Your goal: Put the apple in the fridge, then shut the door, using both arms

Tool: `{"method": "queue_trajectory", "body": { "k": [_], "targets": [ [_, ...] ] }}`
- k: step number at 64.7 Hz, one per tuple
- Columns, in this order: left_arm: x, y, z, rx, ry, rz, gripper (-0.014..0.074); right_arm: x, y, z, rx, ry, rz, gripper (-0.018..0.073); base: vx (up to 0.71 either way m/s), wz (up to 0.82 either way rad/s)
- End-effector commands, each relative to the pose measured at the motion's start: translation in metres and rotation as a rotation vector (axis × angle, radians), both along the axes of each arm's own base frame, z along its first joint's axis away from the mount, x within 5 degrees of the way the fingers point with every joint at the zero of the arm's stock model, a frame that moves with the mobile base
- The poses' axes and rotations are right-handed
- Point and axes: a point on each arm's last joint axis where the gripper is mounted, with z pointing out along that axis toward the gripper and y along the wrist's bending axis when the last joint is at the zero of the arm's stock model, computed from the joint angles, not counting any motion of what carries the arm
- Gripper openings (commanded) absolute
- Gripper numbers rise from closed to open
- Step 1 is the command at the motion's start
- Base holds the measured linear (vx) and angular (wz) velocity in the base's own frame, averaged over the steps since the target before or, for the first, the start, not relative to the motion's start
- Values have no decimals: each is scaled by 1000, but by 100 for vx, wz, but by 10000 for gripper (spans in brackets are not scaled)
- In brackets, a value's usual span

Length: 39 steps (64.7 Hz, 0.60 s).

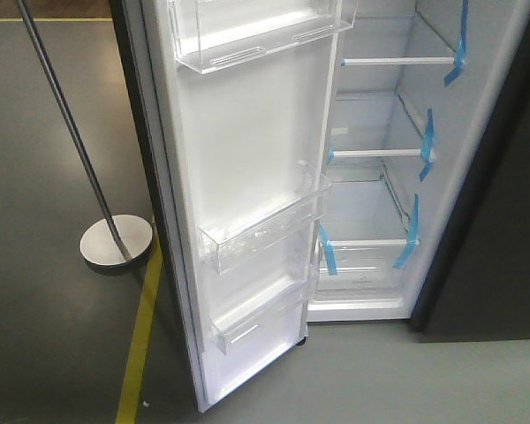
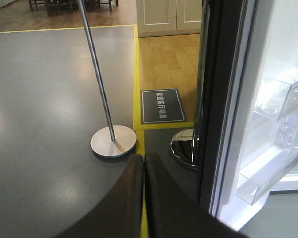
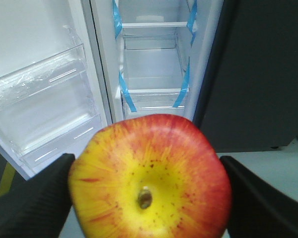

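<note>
- Grey smooth floor (image 1: 35, 132) lies in front of the appliance, crossed by a yellow painted line (image 1: 141, 344). A slim metal pole on a round silver base (image 1: 115, 240) stands on it at the left.
- I see the tall fridge with a white interior (image 1: 371, 305) at the far right, its cavity exposed.
- White-edged glass shelves (image 1: 397, 61) sit inside, with blue tape strips (image 1: 427, 141) at their ends.
- The tall narrow door, white on its inner face (image 1: 238, 159), is swung wide to the left. Clear plastic bins (image 1: 265, 231) hang on it.
- The small round apple, red with a yellow centre (image 3: 149, 178), is outside the fridge, facing the lower shelves in the right wrist view.
- The right gripper (image 3: 146, 196) is clamped on the apple, with one black finger (image 3: 35, 203) touching each side.
- The left gripper (image 2: 143, 188) has its two dark fingers pressed together with nothing between them. It hangs above the floor, near the door's outer edge.
- A dark floor sign with white characters (image 2: 163, 105) lies beyond it.
</note>
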Motion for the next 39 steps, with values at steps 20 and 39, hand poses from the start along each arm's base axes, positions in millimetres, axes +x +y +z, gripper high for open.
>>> {"method": "queue_trajectory", "body": {
  "k": [20,39],
  "targets": [
    [1,-1,0,1,-60,-16,-5,3,-1,15,-9,-107,-9,132,5,0],
    [1,-1,0,1,-60,-16,-5,3,-1,15,-9,-107,-9,132,4,1]
  ]
}}
